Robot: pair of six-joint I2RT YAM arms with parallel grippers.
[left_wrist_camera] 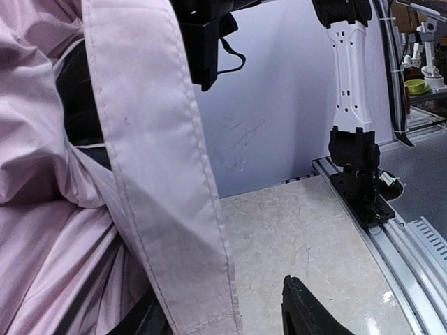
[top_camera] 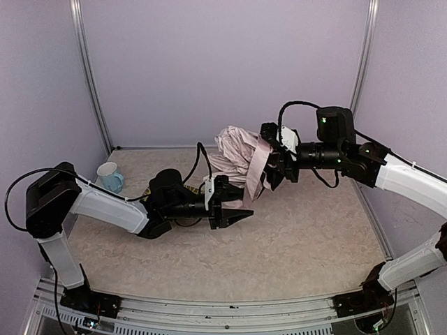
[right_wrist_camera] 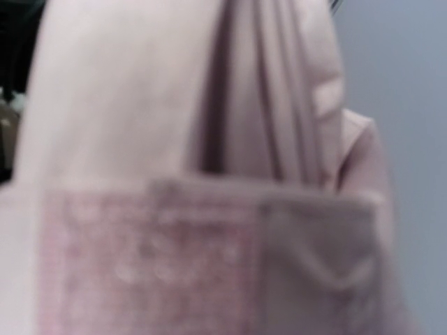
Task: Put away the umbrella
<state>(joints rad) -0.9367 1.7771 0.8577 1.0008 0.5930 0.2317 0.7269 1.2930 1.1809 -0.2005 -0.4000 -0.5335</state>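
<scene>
The pale pink umbrella (top_camera: 234, 148) is a crumpled bundle at the back middle of the table, its fabric filling the left of the left wrist view (left_wrist_camera: 42, 209). Its flat closure strap (top_camera: 255, 171) hangs down from my right gripper (top_camera: 270, 157), which appears shut on the strap's upper part. The right wrist view is filled by blurred pink fabric and the strap's fastening patch (right_wrist_camera: 140, 258), and its fingers are hidden. My left gripper (top_camera: 236, 204) is half open and closing, well above the table, and the strap's end (left_wrist_camera: 174, 230) hangs between its jaws. The handle is hidden.
A white and blue cup (top_camera: 110, 176) stands at the back left near the wall. Purple walls close in the back and both sides. The right arm's base (left_wrist_camera: 360, 178) and a metal rail (left_wrist_camera: 405, 244) line the table's edge.
</scene>
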